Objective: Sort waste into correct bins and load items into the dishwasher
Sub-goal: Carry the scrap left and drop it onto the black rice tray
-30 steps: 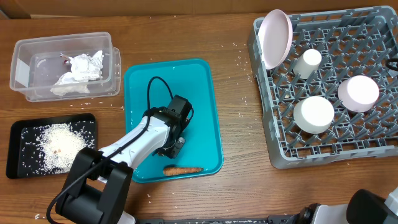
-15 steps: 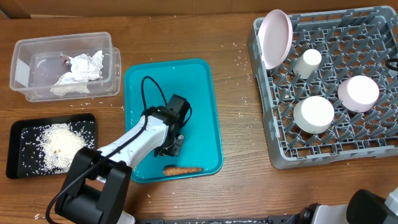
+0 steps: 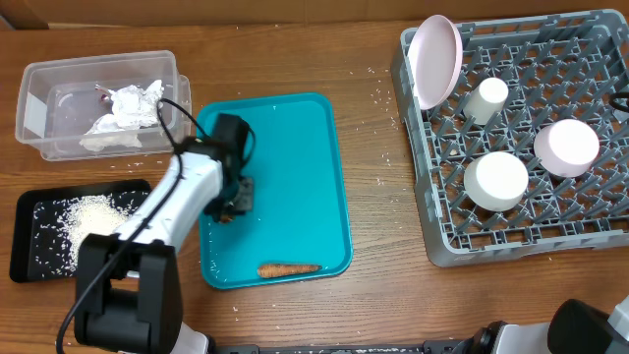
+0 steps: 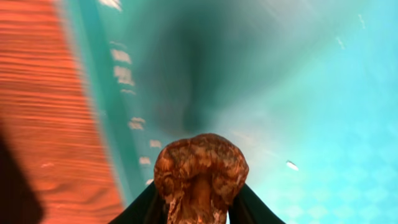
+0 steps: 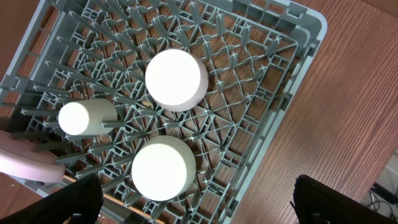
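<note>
My left gripper (image 3: 234, 200) is shut on a brown, knobbly piece of food waste (image 4: 200, 174) and holds it over the left edge of the teal tray (image 3: 314, 147); the left wrist view is blurred. An orange-brown food scrap (image 3: 288, 267) lies at the tray's front edge. The black tray (image 3: 29, 211) with rice (image 3: 93, 228) sits just left of the gripper. The clear bin (image 3: 39, 84) holds crumpled paper (image 3: 126, 110). My right gripper (image 5: 199, 202) is open wide above the grey dish rack (image 5: 292, 93), holding nothing.
The dish rack (image 3: 432, 236) at the right holds an upright pink plate (image 3: 435, 57), a small white cup (image 3: 485, 98), a white bowl (image 3: 495, 180) and a pale pink bowl (image 3: 566, 146). Rice grains are scattered on the wooden table.
My left gripper has swung left and back from the tray's lower middle to its left edge, carrying the brown food piece. The right arm has not moved.
</note>
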You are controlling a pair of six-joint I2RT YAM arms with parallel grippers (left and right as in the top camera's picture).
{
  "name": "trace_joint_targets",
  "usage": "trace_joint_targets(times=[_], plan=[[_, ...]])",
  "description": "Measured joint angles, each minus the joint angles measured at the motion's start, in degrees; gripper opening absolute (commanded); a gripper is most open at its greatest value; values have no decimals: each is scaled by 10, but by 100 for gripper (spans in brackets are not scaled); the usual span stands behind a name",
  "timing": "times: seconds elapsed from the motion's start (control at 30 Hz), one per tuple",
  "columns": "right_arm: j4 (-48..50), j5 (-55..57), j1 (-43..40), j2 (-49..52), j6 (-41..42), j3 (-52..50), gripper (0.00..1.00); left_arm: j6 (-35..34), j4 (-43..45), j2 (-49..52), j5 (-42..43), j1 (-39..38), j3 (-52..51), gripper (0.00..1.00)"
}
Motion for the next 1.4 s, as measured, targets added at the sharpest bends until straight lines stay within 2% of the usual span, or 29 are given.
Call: trace_joint_targets(times=[0.2,0.33,0.83,1.13,1.23,1.3,1.4], plan=[[0,0,0,0,0,0,100,-25,-80,0,-55,68,99,33],[0,0,0,0,0,0,100,-37,-90,0,-78,118,141,33],[0,0,0,0,0,0,100,-115,-55,0,-73,385,144,35],[0,0,0,0,0,0,100,-128,-15,3,-42,461,104,40],[0,0,0,0,0,0,100,-130,-3,4,-29,464,92,40],[1,0,0,0,0,0,100,-130,6,5,-22,464,82,46],[1,0,0,0,0,0,100,-132,15,6,-19,464,71,46]])
